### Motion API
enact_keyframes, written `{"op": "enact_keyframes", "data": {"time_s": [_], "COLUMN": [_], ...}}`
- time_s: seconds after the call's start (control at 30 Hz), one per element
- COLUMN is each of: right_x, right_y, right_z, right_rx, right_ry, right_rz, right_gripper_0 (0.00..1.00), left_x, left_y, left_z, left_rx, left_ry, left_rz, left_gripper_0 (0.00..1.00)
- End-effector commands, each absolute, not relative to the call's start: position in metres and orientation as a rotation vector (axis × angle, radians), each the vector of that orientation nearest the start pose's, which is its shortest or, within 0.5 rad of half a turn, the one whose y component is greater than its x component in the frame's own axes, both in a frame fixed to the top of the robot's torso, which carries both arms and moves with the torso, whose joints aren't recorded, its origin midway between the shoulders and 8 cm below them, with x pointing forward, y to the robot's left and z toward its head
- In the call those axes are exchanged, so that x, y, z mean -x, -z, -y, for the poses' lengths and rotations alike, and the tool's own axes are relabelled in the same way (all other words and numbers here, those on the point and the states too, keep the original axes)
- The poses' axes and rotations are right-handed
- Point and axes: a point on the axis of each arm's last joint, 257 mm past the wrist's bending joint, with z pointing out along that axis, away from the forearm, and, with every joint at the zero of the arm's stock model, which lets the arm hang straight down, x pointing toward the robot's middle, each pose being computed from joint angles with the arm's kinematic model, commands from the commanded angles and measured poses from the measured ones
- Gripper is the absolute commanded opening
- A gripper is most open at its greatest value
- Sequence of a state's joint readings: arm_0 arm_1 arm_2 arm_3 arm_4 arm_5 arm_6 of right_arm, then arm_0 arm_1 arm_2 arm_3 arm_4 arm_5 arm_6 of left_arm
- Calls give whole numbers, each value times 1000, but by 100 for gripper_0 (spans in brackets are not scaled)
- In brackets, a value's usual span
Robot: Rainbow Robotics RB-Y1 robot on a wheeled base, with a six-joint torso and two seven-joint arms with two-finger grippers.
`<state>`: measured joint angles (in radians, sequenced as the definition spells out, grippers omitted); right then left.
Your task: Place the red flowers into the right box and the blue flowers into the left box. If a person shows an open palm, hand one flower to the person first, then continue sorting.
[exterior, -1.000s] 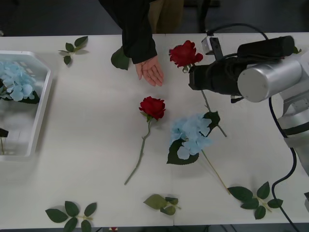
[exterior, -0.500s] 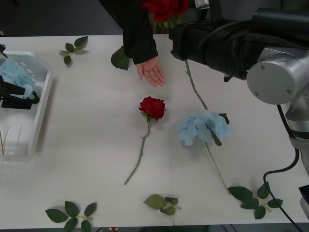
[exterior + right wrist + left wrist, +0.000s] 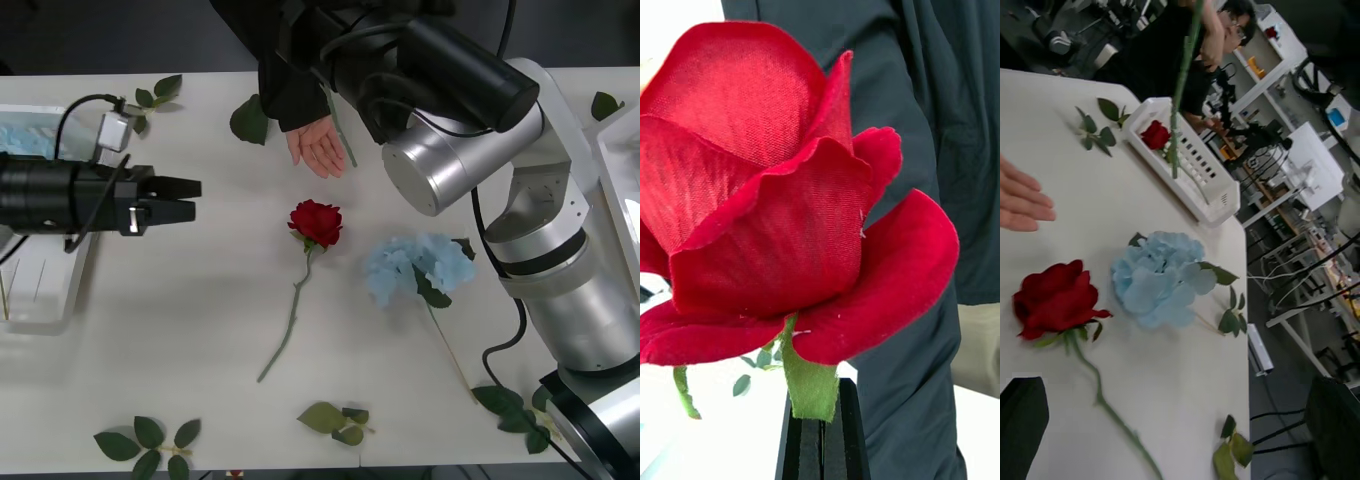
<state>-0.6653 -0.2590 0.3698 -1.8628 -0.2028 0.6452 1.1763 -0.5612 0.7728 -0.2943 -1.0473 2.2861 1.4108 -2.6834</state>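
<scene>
The right gripper, high above the table's far edge, is clamped on a red rose just under its head, and the stem hangs beside the person's open palm. A good handover lowers the rose gently into that palm before letting go. The left gripper moves over the table with its fingers apart.

The front camera looks down on the table from above the arms. The left wrist camera looks low across it, sharing the lying rose and blue flower. The right wrist camera sits close against a held rose.
</scene>
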Motion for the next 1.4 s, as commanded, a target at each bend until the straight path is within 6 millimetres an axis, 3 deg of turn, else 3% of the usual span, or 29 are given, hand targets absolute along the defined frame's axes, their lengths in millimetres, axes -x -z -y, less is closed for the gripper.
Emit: {"op": "enact_keyframes", "data": {"time_s": [0.03,0.1,0.23,1.4], "right_x": [-555,-560,-567,-568], "right_y": [-85,-83,-78,-78], "right_z": [-52,-50,-46,-44], "right_rx": [367,341,316,295], "right_ry": [-568,-579,-586,-624], "right_rz": [-1383,-1398,-1417,-1429], "right_gripper_0": [0,0,0,0], "left_x": [-457,-458,-459,-456], "left_y": [127,135,143,145], "left_z": [-112,-90,-71,-71], "left_rx": [-938,-931,-935,-945], "left_ry": [1386,1403,1409,1418], "left_rz": [-1621,-1633,-1649,-1656], "left_gripper_0": [100,100,100,100]}}
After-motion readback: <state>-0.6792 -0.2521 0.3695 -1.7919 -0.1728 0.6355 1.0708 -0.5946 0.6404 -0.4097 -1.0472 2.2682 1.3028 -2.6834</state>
